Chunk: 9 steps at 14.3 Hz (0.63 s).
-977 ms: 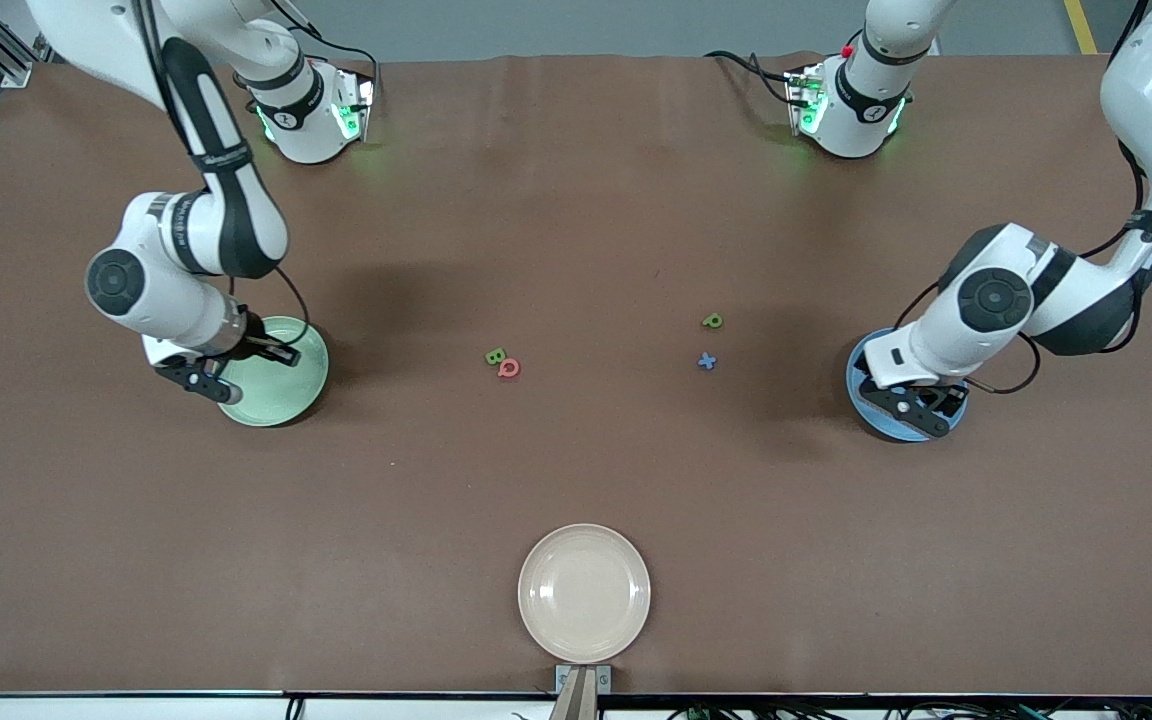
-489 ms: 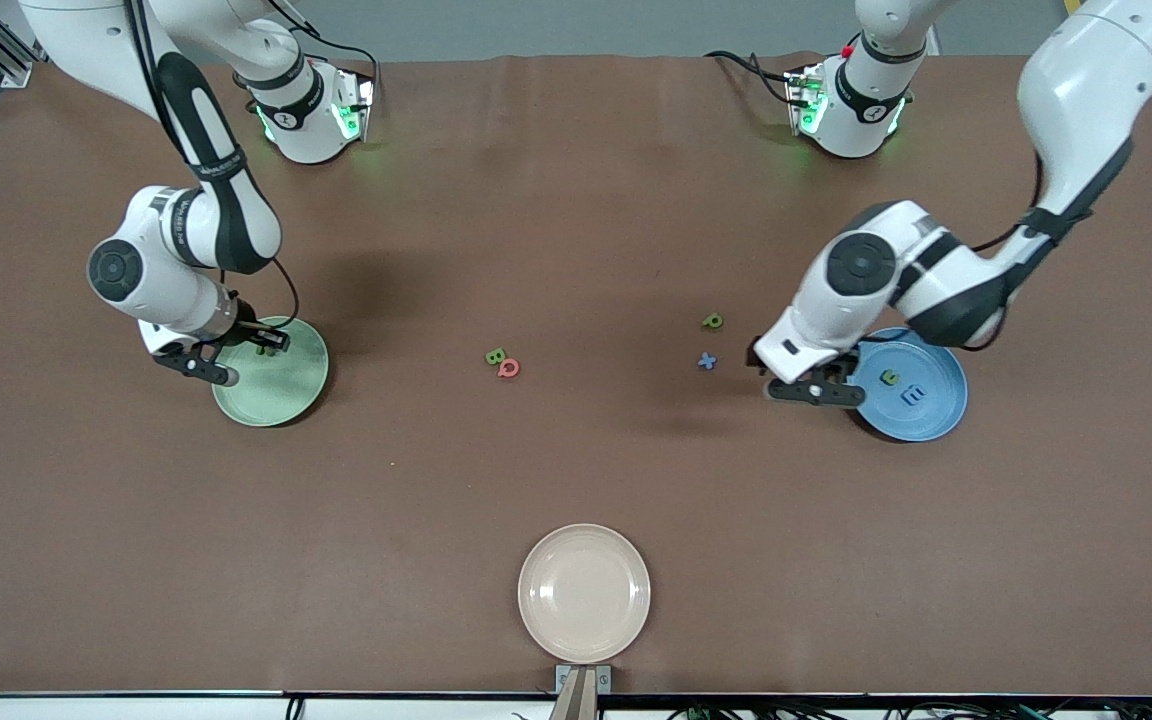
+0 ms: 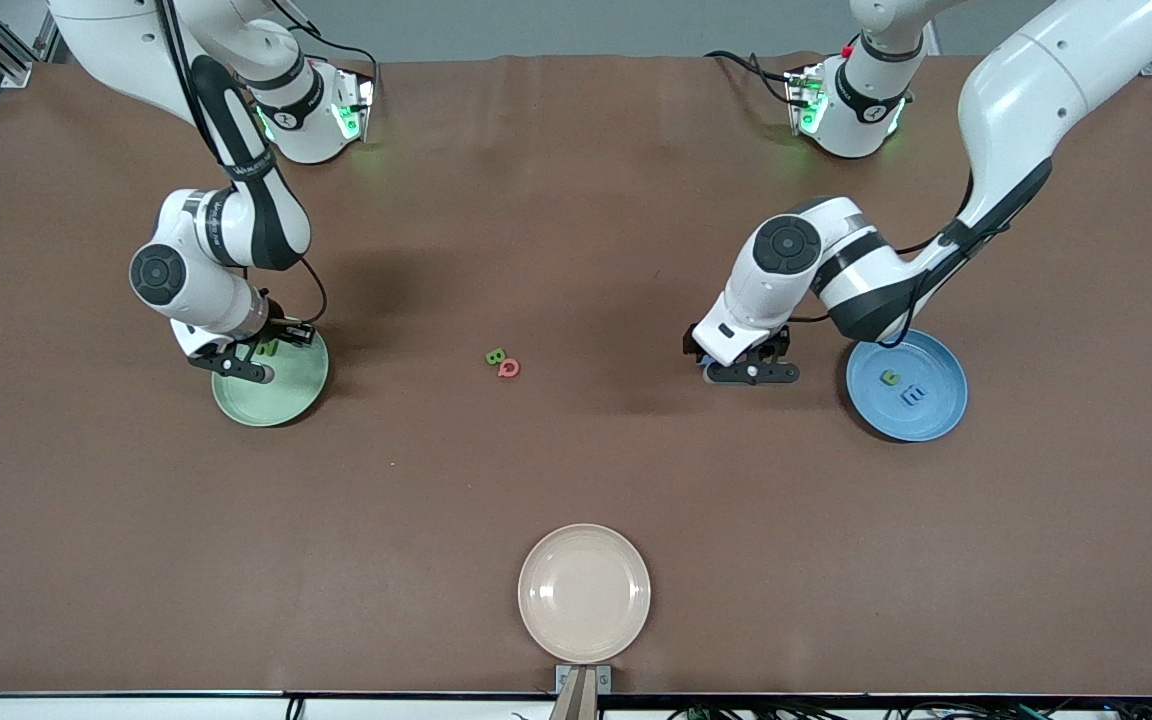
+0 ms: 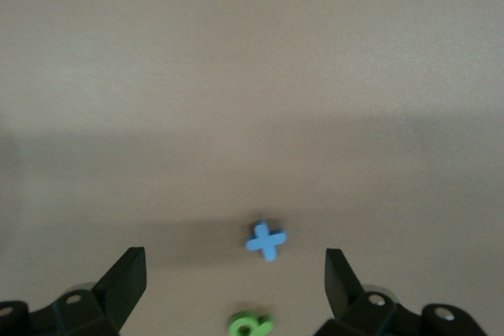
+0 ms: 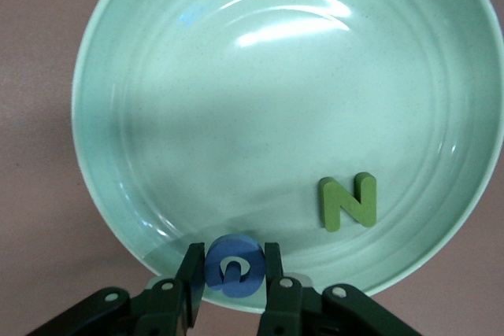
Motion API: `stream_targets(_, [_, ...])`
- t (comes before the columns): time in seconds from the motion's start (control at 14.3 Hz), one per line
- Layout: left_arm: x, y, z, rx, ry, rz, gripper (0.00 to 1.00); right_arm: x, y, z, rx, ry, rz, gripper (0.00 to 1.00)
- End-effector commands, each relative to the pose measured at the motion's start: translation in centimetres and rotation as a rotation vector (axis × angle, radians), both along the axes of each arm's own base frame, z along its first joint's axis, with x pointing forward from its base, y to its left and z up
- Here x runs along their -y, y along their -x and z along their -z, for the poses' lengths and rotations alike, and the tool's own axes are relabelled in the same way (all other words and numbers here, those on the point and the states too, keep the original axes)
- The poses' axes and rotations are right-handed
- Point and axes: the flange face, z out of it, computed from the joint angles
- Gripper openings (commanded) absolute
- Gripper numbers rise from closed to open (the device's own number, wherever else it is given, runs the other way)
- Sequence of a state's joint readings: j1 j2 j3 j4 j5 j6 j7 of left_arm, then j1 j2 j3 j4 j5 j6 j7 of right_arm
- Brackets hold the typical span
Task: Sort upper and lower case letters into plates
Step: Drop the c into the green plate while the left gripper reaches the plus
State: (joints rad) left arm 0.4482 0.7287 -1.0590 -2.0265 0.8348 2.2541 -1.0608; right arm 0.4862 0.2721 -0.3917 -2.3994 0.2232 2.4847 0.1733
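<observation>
Dropping time: right end effector (image 5: 230,293) grips a blue letter (image 5: 231,266) over the green plate (image 5: 157,116); open left end effector (image 4: 235,289) should straddle the blue x (image 4: 266,241).

Beige plate (image 3: 584,593) (nearest front camera) on brown table (image 3: 576,480).

Two white arms with rounded glossy shells and black bands at the joints. Each wrist carries a round dark grey cap. Thin black cables loop from forearm to hand on both. The bases glow green, and there's a small red button on the left arm's base. The left gripper (image 3: 748,372) is black with pale screws; the right gripper (image 3: 236,365) is matching black with silver screws.
</observation>
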Motion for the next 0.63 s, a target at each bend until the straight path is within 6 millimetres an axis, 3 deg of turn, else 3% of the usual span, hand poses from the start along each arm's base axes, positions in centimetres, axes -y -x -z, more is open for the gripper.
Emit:
stream_targets(0.0, [1.9,1.5,1.5,-0.012,0.003,-0.065,1.00,0.6,-0.7,-0.6,0.016,-0.001,0.018,0.78])
stream_targets(0.07, [2.1,1.8,2.3,-0.014,-0.008,-0.080,1.00,0.5,-0.9,-0.9,0.025,-0.003,0.016,1.00])
stream_targets(0.28, [2.3,2.8,4.0,-0.019,0.004,-0.085,1.00,-0.8,-2.5,-3.0,0.033,-0.010,0.074,1.00])
stream_targets(0.49, [1.3,3.0,5.3,-0.024,-0.005,-0.086,0.98,-5.3,-4.2,-5.5,-0.006,0.006,0.194,1.00])
stream_targets(0.56, [1.1,2.9,5.6,-0.026,-0.009,-0.089,0.98,-7.8,-4.0,-5.7,0.011,0.018,0.244,1.00])
